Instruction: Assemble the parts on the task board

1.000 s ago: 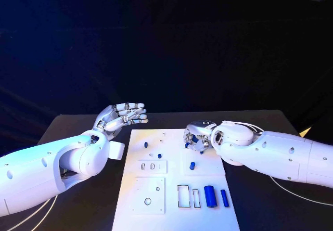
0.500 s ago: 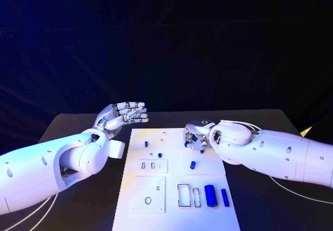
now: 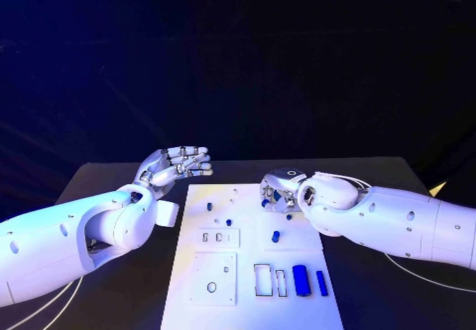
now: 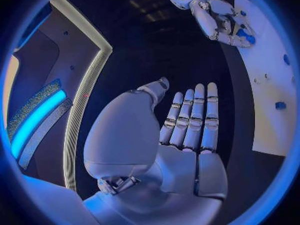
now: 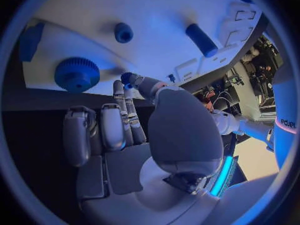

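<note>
The white task board [image 3: 248, 261] lies in the middle of the black table. My right hand [image 3: 280, 192] hovers over its far right part, fingers curled down. Between thumb and a finger it pinches a small blue part [image 5: 127, 78], also seen as the blue part [image 4: 245, 35]. Beside that hand a blue gear [image 5: 76, 74] sits on the board [image 5: 162, 20]. My left hand [image 3: 179, 165] is raised left of the board's far end, holding nothing, with its fingers [image 4: 194, 115] straight and side by side. Small blue pegs [image 3: 209, 205] stand in the board.
Two blue cylinders [image 3: 300, 280] lie side by side at the board's near right, next to empty rectangular slots [image 3: 263, 280]. Another short blue peg [image 3: 275, 236] stands mid-board. A blue cylinder [image 5: 201, 40] and a round blue peg [image 5: 123, 32] lie beyond my right hand's fingers.
My right hand has shifted slightly toward the board's far end with the small blue part. The left hand has stayed where it was.
</note>
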